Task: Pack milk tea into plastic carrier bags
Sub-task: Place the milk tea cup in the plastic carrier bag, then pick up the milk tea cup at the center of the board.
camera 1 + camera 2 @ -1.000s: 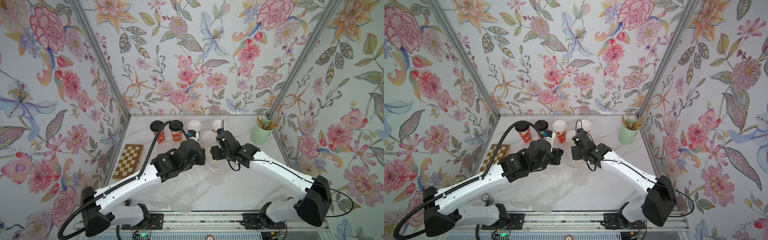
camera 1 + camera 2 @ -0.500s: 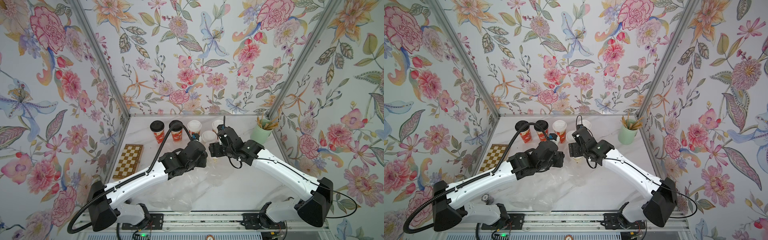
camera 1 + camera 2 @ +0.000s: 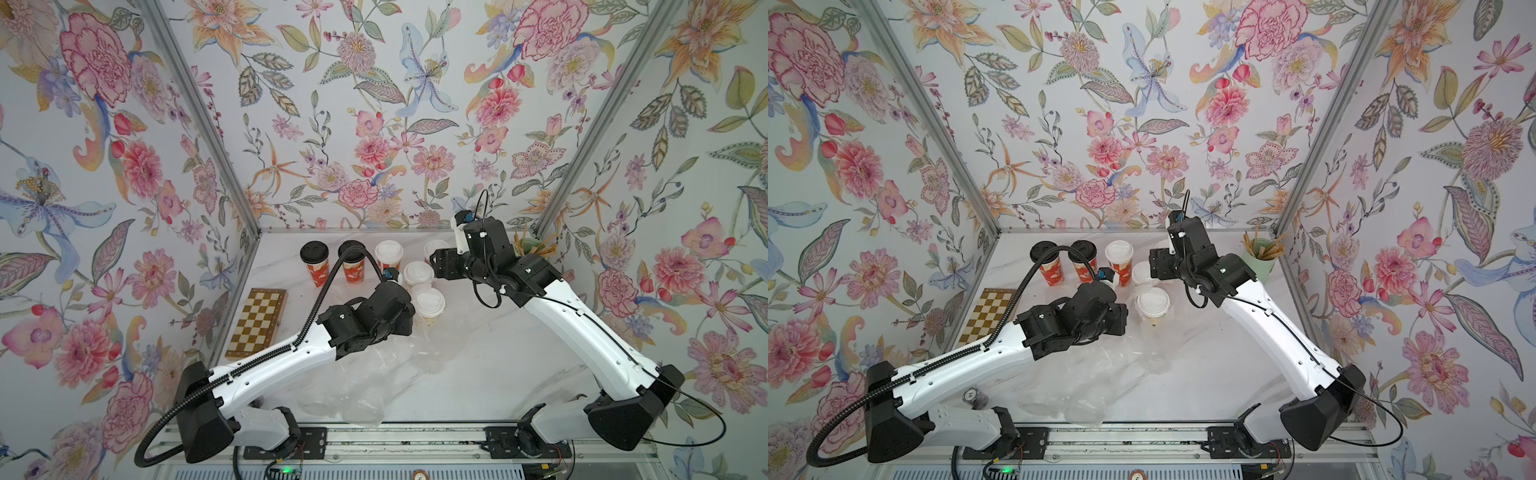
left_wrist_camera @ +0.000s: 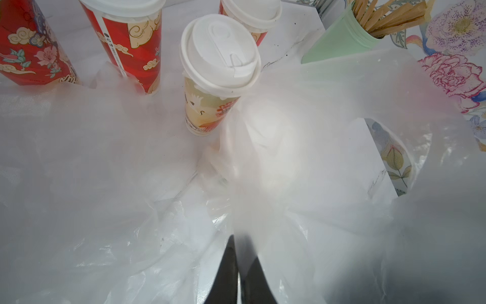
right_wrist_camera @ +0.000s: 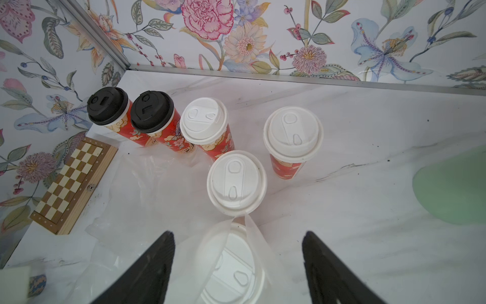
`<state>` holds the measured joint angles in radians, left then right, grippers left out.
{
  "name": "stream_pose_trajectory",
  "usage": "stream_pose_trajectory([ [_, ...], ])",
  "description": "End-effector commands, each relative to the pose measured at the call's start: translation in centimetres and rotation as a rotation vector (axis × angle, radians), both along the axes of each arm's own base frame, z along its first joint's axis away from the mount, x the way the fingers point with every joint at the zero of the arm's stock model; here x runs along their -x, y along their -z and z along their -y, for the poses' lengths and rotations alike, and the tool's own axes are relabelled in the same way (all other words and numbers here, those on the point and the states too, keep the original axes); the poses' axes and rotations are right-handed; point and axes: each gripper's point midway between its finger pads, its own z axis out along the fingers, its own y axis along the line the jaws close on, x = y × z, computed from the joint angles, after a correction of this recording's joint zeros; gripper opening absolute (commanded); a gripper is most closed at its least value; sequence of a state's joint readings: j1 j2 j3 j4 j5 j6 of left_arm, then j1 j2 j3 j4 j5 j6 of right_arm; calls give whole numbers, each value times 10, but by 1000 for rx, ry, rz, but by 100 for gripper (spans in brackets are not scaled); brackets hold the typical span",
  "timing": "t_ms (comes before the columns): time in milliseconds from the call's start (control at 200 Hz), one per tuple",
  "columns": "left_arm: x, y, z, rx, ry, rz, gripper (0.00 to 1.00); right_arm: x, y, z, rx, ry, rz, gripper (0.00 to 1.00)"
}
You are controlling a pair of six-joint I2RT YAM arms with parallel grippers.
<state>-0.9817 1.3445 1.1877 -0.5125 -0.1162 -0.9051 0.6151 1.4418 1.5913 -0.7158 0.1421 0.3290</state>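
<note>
Six milk tea cups are seen crowded toward the back edge of the marble table [image 3: 511,374]. A black-lidded cup [image 5: 107,105], a second black-lidded cup [image 5: 152,111] and a white-lidded red cup [image 5: 203,121] are lined up near the rear wall, with a fourth cup [image 5: 293,134] set apart beside them. A cream cup [image 4: 219,52] is placed just in front, and the sixth cup [image 3: 430,301] is stood inside a plastic carrier bag [image 4: 302,147], whose rim is drawn up around the lid. The left gripper [image 4: 239,259] is pressed closed on a gathered fold of that bag's film. The right gripper [image 5: 238,233] is held above the bagged cup with its jaws spread wide. Further crumpled bags [image 3: 365,386] are heaped toward the table's front edge. A chessboard [image 3: 257,322] is laid along the left wall, and a mint-green cup [image 3: 1260,259] is tucked into the back right corner. Bare marble is left open between the two arms, in front of the bagged cup and to its right.
</note>
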Motion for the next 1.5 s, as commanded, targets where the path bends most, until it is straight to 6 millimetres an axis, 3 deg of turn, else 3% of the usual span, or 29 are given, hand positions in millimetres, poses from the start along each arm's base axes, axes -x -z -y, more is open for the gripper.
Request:
stream_pose_trajectory([
  [0,-3,9,-10,-27,-19,-6,8,-17,11,8,50,-1,-29,78],
  [135,-2,12,-10,-34,-20,-11,8,-38,18,12,60,4,-44,77],
  [245,-1,14,-13,-39,-26,-18,7,-46,20,2,50,-36,-50,75],
  [635,6,32,-16,-44,-24,-59,7,-38,49,-42,90,-141,-101,73],
  [761,7,34,-16,-32,-25,-59,7,-35,66,-55,128,-152,-124,76],
  [891,6,32,-15,-24,-25,-55,6,-43,79,-52,166,-121,-139,81],
  [916,6,32,-16,-25,-28,-56,7,-36,83,-64,178,-147,-140,81],
  [1281,6,28,-18,-17,-35,-46,7,-48,113,-65,251,-128,-184,86],
  [1496,6,27,-18,-16,-37,-44,6,-52,116,-61,262,-111,-188,86],
])
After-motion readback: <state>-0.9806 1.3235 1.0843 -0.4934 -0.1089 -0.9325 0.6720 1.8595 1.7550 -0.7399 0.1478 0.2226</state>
